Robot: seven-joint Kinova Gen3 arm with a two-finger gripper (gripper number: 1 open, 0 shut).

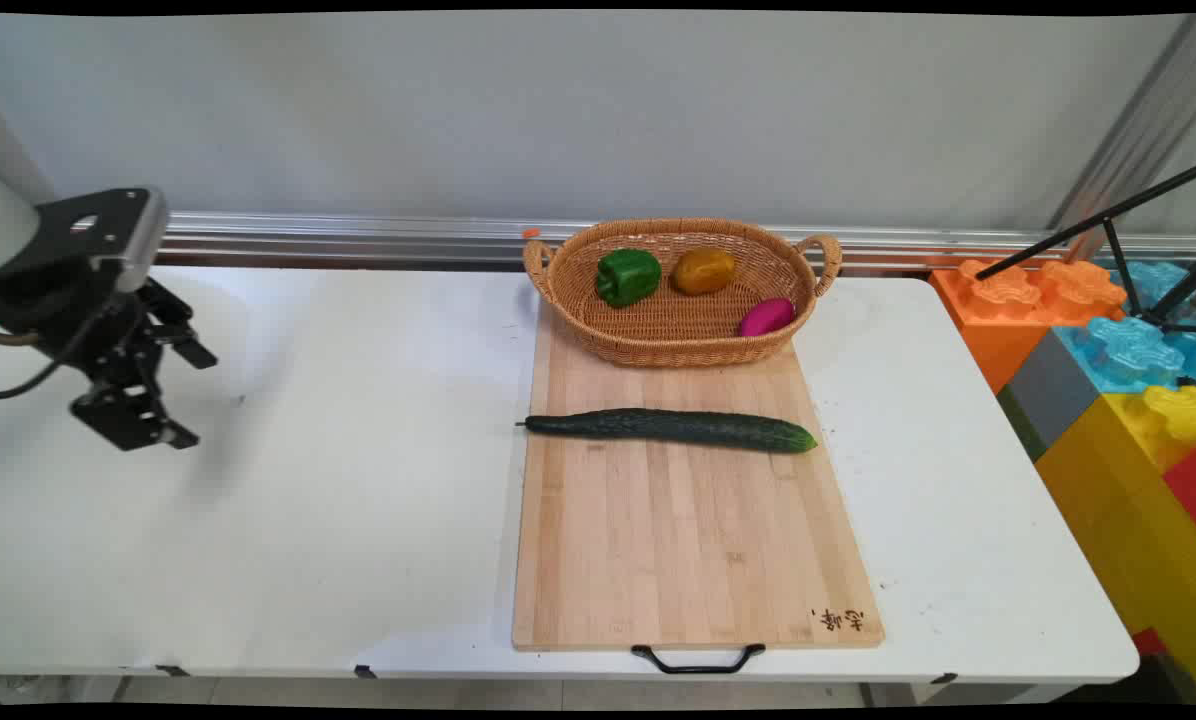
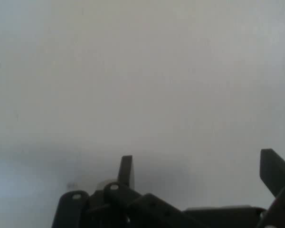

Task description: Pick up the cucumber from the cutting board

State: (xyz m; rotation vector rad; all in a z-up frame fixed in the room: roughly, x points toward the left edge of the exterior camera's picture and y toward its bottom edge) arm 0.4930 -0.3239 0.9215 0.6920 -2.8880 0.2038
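Observation:
My black gripper hangs open over the left part of the white table, holding nothing. In the hand view its two fingers stand wide apart over bare white tabletop, the gripper empty. Far to its right a long dark green cucumber lies crosswise on a wooden cutting board. Behind the cucumber a wicker basket rests on the board's far end, holding a green pepper, a brownish-yellow fruit and a magenta piece.
Large orange, blue, yellow and grey toy blocks stand beyond the table's right edge. A black tripod leg slants above them. An aluminium rail runs along the table's far side.

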